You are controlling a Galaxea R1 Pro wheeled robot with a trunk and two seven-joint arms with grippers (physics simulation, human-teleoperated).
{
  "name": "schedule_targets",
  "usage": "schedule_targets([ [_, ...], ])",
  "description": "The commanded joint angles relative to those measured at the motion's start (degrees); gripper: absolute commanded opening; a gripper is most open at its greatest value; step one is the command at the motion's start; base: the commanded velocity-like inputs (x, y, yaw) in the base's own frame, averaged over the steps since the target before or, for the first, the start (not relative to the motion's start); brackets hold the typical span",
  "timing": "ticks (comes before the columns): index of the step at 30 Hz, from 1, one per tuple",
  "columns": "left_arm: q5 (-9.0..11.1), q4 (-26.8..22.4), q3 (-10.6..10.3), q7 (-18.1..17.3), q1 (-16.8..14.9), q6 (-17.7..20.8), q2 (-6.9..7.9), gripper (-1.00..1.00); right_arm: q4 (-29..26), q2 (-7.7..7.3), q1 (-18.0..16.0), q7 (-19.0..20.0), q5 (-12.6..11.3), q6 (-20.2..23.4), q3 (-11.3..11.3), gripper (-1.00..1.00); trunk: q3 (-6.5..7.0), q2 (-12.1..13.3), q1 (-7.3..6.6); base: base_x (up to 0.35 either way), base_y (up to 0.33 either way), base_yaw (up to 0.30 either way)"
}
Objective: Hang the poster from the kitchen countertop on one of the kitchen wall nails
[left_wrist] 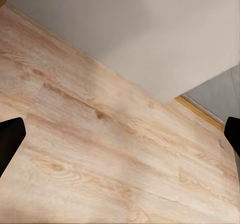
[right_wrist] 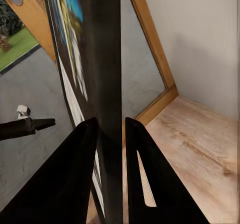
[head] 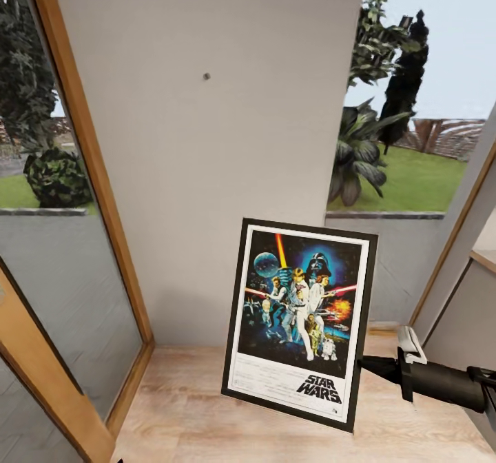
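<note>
The right gripper [head: 364, 364] comes in from 4 o'clock in the head view and is closed on the right edge of the poster [head: 300, 322], low on that side. The poster hangs in the air in front of the wall [head: 207, 173], above the wooden floor [head: 172, 408], nearly upright and tilted slightly, its top leaning toward 1 o'clock. Its printed face is turned to the camera, title at the bottom.

In the right wrist view the two dark fingers [right_wrist: 70, 179] pinch the poster [right_wrist: 102, 59] edge-on between them, one on the printed side and one on the black back.

A small nail [head: 206, 76] sticks out of the wall at about 11 o'clock from the poster, well apart from it. A wood-framed glass panel [head: 62, 242] stands at 9 o'clock, and a window with plants [head: 365, 153] outside lies at 2 o'clock.

The left gripper [left_wrist: 120, 139] is wide open and holds nothing; its fingertips [left_wrist: 10, 139] show at opposite edges of the left wrist view, over bare floor [left_wrist: 110, 154] near the foot of the wall [left_wrist: 150, 34].
</note>
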Motion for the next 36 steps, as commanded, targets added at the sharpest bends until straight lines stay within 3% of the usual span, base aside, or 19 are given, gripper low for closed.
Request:
schedule_targets([
  [1,0.3,0.1,-0.3,-0.1,-0.1,-0.3,0.01,1.00,0.0,-0.01,-0.1,0.3,-0.1,0.7,0.0,-1.00,-0.13,-0.1,0.07,0.336,0.000,0.000],
  [6,0.3,0.1,-0.1,-0.2,-0.1,-0.3,0.01,1.00,0.0,-0.01,-0.1,0.3,-0.1,0.7,0.0,-1.00,-0.13,-0.1,0.07,0.181,0.000,0.000],
  [13,0.3,0.1,-0.3,0.3,0.0,-0.6,-2.03,1.00,0.6,0.36,1.2,1.6,-1.0,0.7,-0.7,-1.00,-0.13,-0.1,0.07,0.001,0.000,0.000],
  [27,0.3,0.1,-0.3,0.3,0.0,-0.6,-2.03,1.00,0.6,0.36,1.8,1.7,-1.0,0.7,-0.7,-1.00,-0.13,-0.1,0.07,0.000,0.000,0.000],
  [34,0.3,0.1,-0.2,0.3,0.0,-0.6,-2.65,1.00,-1.4,-0.06,-0.5,0.3,-0.9,2.1,0.0,-1.00,-0.13,-0.1,0.07,0.000,0.000,0.000],
  [35,0.3,0.1,-0.2,0.3,0.0,-0.6,-2.68,1.00,-1.5,-0.07,-7.9,0.2,-0.9,8.9,0.1,-1.00,-0.13,-0.1,0.07,0.000,0.000,0.000],
  [36,0.3,0.1,-0.2,0.3,0.0,-0.6,-2.69,1.00,-1.5,-0.08,-9.2,0.2,-0.9,10.5,0.1,-1.00,-0.13,-0.1,0.07,0.000,0.000,0.000],
])
